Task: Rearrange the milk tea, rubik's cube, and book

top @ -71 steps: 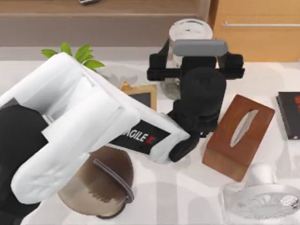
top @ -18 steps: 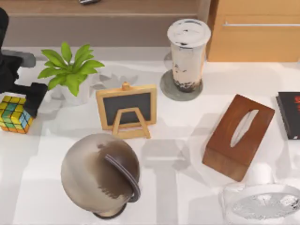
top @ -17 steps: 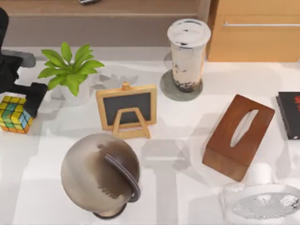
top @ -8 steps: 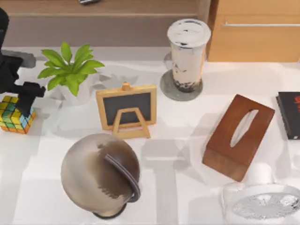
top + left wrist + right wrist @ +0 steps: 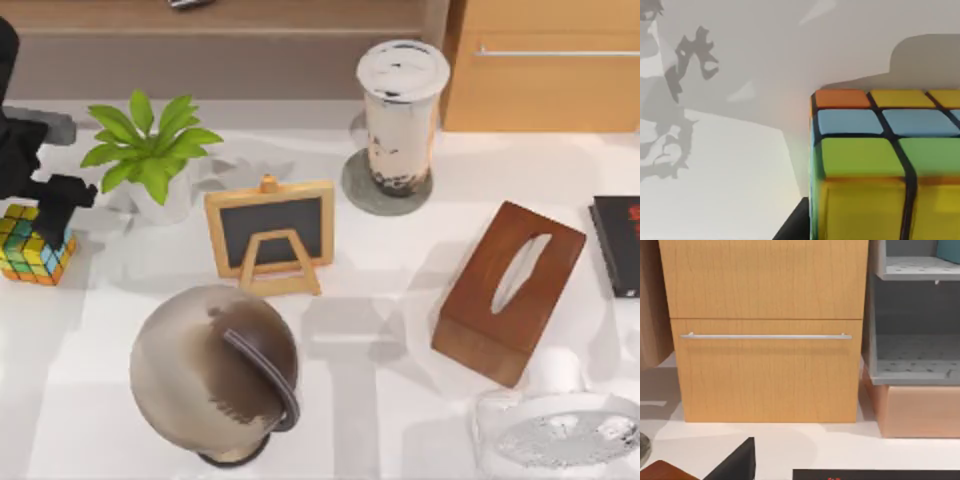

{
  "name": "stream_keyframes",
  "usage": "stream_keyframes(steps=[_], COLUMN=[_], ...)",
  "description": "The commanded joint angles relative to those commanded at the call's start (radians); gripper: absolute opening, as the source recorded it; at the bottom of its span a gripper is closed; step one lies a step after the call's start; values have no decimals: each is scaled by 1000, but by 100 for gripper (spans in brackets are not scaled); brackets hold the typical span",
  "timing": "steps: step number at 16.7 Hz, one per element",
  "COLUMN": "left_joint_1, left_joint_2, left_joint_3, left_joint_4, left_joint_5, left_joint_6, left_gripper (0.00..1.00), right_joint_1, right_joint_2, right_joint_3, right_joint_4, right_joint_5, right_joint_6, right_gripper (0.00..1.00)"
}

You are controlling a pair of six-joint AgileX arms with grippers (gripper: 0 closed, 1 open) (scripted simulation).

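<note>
The rubik's cube (image 5: 30, 248) sits on the white table at the far left, next to the plant. My left gripper (image 5: 28, 215) is over it and shut on it. In the left wrist view the cube (image 5: 885, 165) is very close, with a dark finger (image 5: 792, 227) against its side. The milk tea (image 5: 402, 110) stands upright at the back on a grey coaster (image 5: 360, 195). A teal patch (image 5: 950, 249) lies on the grey shelf's upper level; I cannot tell whether it is the book. A dark part of my right gripper (image 5: 740, 462) faces the wooden drawers.
A potted plant (image 5: 150, 150), small chalkboard easel (image 5: 270, 232), globe (image 5: 215, 370), wooden tissue box (image 5: 510, 290), white fan (image 5: 560, 430) and black book with red marks (image 5: 615, 245) stand on the table. Wooden drawers (image 5: 765, 335) and a grey shelf (image 5: 915, 370) rise at the back right.
The left arm has gone from beside the milk tea to the far left. In the last second its finger and the cube have stayed still.
</note>
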Motion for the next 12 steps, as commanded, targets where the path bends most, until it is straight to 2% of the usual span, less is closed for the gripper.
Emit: stream_keyframes(steps=[8, 12], left_joint_1=[-2, -16], left_joint_2=[-4, -90], left_joint_3=[-2, -42], left_joint_4=[-2, -56], left_joint_5=[0, -1], left_joint_6=[1, 4], left_gripper=[0, 0], right_joint_1=[0, 0], right_joint_2=[0, 0], right_joint_3=[0, 0], right_joint_4=[0, 0], right_joint_5=[0, 0], right_joint_6=[0, 0], right_gripper=[100, 100])
